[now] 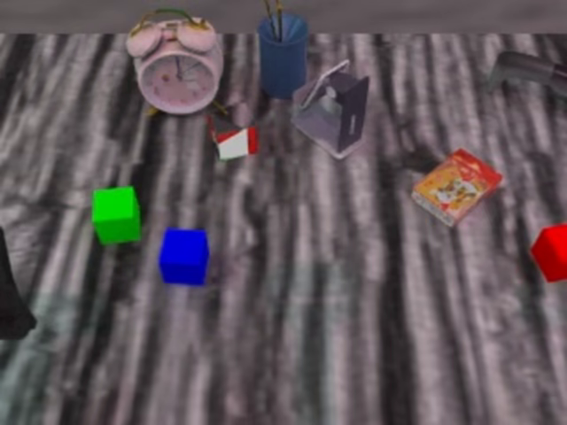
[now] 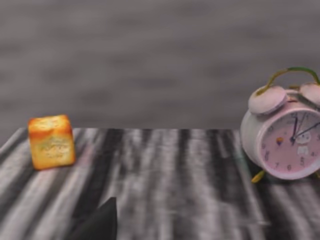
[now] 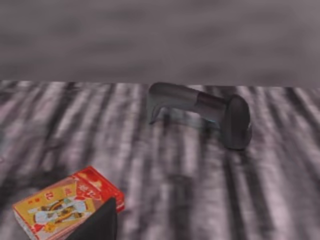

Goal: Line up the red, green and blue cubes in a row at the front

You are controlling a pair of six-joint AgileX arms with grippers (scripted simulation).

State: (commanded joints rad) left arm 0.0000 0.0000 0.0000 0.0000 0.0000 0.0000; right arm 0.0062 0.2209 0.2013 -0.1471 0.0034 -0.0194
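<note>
While left arm (image 1: pixel 11 301) sits parked at left edge, finger state can't tell. Green cube (image 1: pixel 116 214), blue cube (image 1: pixel 183 256) near each other, left-centre, matte solid. Pink alarm clock (image 1: pixel 177 66), pen cup (image 1: pixel 283 55) behind. Card box (image 1: pixel 456 185) right. Red cube (image 1: pixel 552 252) at right edge. Right gripper fingers: can't tell.

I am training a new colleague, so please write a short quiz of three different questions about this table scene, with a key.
1. True or false: the bright green cube touches the deep blue cube.
2. Which cube lies at the table's right edge? A) red B) green C) blue
3. Fill in: the pink twin-bell alarm clock stands left of the blue cylindrical ____.

Key: 1 false; 2 A, the bright red cube; 3 pen cup.
</note>
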